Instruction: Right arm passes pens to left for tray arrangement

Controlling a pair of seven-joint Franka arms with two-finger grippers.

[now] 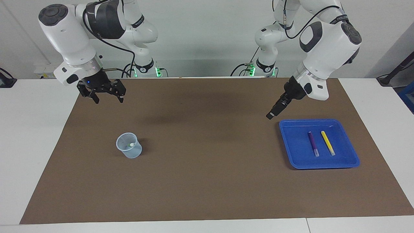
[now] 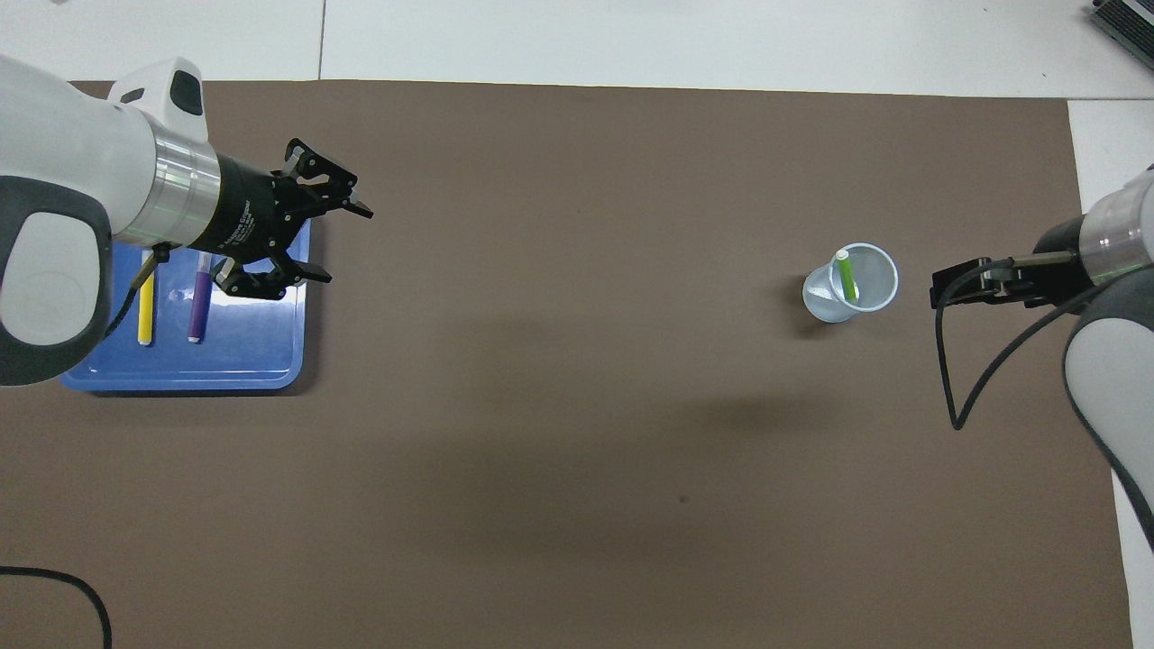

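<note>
A: Where are the pens?
B: Purple pen [image 1: 312, 143] and yellow pen [image 1: 327, 142] lie side by side in the blue tray [image 1: 349, 142]; the green pen [image 2: 846, 275] stands in the cup [image 2: 856, 306]
A: Grippers?
B: Left gripper [image 2: 335, 243] hangs spread wide over the tray's edge; right gripper [image 1: 107, 97] hangs spread, empty, over the mat [image 1: 207, 181]

tray [image 1: 346, 134]: bright blue, shallow, rounded corners, flat on mat at left arm's end | purple pen [image 1: 313, 143]: lying in tray, pale end away from robots | yellow pen [image 1: 328, 142]: in tray beside purple, roughly parallel, apart | green pen [image 2: 846, 275]: leaning in translucent cup [image 2: 834, 305], well apart from tray
</note>
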